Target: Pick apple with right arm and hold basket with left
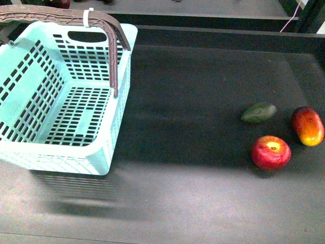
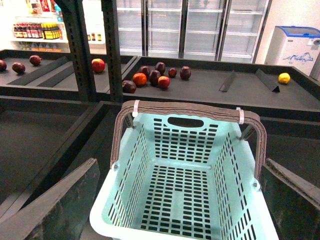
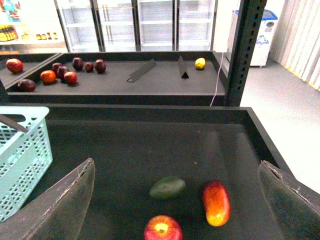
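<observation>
- Apple lies nearest to us on the dark table, over on the right side. Its yellowish stem dimple faces up, and we see nothing touching it.
- Our right gripper is spread wide, its two dark fingers far apart and nothing held between them. In its wrist view the apple shows in the gap, clear of both fingers.
- Just beyond the apple and to its right we find an elongated red-orange-yellow fruit, near the apple but not touching it.
- A small dark green avocado lies a little farther back, close beside that long fruit and apart from the apple.
- We see the mint-green basket on the left of the table, well apart from the three fruits. Nothing lies in it, and its brown handle is raised over it with a white tie around it.
- Our left gripper is also wide open and holds nothing. The basket's near end sits in the gap between its fingers, and we cannot tell whether either finger touches the rim.
- Farther back we make out a second dark shelf with a cluster of dark red fruits and one yellow fruit.
- Glass-door fridges stand behind that shelf.
</observation>
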Available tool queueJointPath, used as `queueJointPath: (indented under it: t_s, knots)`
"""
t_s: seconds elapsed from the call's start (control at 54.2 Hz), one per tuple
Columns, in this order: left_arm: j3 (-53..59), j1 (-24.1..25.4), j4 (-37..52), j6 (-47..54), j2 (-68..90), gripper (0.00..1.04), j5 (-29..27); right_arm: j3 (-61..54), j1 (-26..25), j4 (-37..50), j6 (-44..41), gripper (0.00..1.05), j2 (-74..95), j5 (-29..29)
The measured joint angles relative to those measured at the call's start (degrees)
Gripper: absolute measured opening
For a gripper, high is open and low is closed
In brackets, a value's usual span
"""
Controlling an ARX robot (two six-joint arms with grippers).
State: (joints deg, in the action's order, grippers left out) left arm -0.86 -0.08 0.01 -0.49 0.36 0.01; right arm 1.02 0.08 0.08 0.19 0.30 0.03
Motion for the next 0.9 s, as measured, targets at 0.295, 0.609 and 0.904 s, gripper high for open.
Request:
queueJointPath:
  t_s: [0.295,0.609,0.904]
  knots:
    - [0.0,0.0,0.0,0.0,0.0,0.98,0.0,0.0,0.0,0.0,0.0,0.96,0.0,0.0]
    - [0.0,0.0,0.0,0.0,0.0,0.98,0.0,0.0,0.0,0.0,0.0,0.96,0.0,0.0]
    - [0.0,0.0,0.0,0.0,0.0,0.98,0.0,0.0,0.0,0.0,0.0,0.96,0.0,0.0]
